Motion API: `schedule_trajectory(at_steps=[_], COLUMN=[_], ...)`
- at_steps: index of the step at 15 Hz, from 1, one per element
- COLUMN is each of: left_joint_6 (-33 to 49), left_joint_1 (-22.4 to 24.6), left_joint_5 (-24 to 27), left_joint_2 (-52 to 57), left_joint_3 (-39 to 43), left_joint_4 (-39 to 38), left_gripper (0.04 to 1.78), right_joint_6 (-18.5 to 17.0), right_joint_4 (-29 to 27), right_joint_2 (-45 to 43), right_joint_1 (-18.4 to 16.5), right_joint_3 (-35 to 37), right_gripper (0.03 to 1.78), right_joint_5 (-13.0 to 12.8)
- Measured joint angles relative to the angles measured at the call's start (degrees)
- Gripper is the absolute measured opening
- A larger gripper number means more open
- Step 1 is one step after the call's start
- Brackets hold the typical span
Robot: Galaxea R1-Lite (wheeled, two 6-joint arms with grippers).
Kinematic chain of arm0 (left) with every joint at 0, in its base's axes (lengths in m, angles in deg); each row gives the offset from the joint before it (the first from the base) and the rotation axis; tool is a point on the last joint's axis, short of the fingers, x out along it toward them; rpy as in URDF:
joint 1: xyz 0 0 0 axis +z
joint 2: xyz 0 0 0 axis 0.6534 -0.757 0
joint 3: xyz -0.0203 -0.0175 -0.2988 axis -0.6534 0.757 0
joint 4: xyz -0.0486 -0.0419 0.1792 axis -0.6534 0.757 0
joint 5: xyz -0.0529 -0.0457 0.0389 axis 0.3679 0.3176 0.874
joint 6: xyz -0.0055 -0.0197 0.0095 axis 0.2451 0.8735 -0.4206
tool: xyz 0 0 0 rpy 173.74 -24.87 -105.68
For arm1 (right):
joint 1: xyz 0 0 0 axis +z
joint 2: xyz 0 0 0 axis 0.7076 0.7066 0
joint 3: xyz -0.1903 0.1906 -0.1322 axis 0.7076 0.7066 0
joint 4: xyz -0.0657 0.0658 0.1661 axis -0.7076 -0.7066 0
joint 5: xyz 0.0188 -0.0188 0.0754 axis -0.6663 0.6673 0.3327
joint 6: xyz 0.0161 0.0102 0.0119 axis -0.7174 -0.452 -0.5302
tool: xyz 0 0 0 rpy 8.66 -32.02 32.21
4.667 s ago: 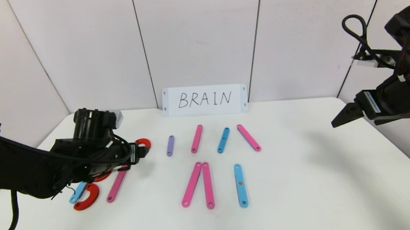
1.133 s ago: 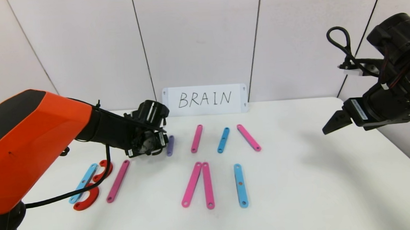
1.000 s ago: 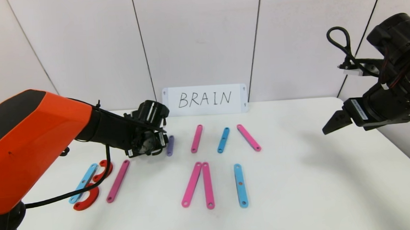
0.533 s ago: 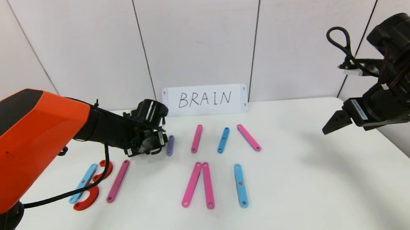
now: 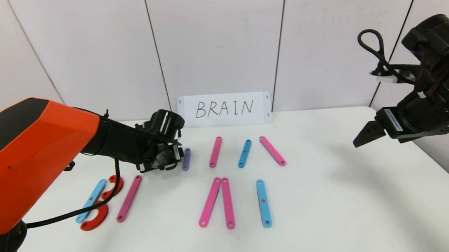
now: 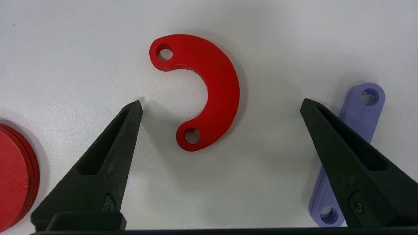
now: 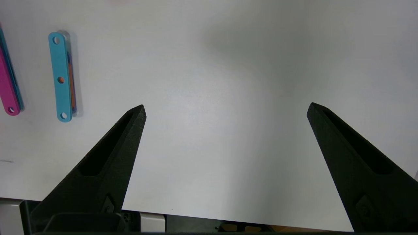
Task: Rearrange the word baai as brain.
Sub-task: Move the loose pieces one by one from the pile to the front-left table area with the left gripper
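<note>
My left gripper (image 5: 162, 165) hangs open just above the table, left of a short purple strip (image 5: 186, 159). In the left wrist view a red C-shaped curve (image 6: 209, 91) lies flat between and beyond the open fingers of the left gripper (image 6: 221, 101), touching neither; the purple strip (image 6: 351, 147) lies by one finger. The head view hides this curve under the gripper. Pink (image 5: 215, 152), blue (image 5: 244, 153) and pink (image 5: 272, 150) strips lie in the far row. Two pink strips (image 5: 210, 201) and a blue strip (image 5: 263, 203) lie nearer. My right gripper (image 5: 365, 137) is open and empty, raised at the right.
At the near left lie a blue strip (image 5: 91, 200), two red curves (image 5: 95, 219) and a mauve strip (image 5: 129, 198). A white card reading BRAIN (image 5: 224, 109) leans on the back wall. The right wrist view shows the open right gripper (image 7: 226, 106) over bare table.
Since the earliest frame my left arm has swung forward and right, beside the purple strip; the right arm shifted slightly left. Over the last second almost nothing has moved.
</note>
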Motion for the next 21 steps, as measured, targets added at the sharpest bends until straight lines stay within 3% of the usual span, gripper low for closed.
schedule_trajectory(at_steps=[4, 9, 11, 21], left_joint_6=[-0.3, -0.3, -0.3, -3.4], left_joint_1=[0.0, -0.1, -0.2, -2.5], left_joint_5=[0.1, 0.0, 0.0, -0.1], left_joint_2=[0.0, 0.0, 0.0, 2.7], left_joint_3=[0.0, 0.0, 0.0, 4.8], left_joint_4=[-0.2, -0.2, -0.2, -0.5], left_gripper=[1.36, 0.49, 0.30, 0.29], right_joint_6=[0.0, 0.0, 0.0, 0.0], right_joint_4=[0.0, 0.0, 0.0, 0.1], right_joint_2=[0.0, 0.0, 0.0, 0.0], right_joint_1=[0.0, 0.0, 0.0, 0.0], right_joint_3=[0.0, 0.0, 0.0, 0.0], right_gripper=[1.72, 1.72, 1.72, 1.72], right_joint_5=[0.0, 0.0, -0.1, -0.4])
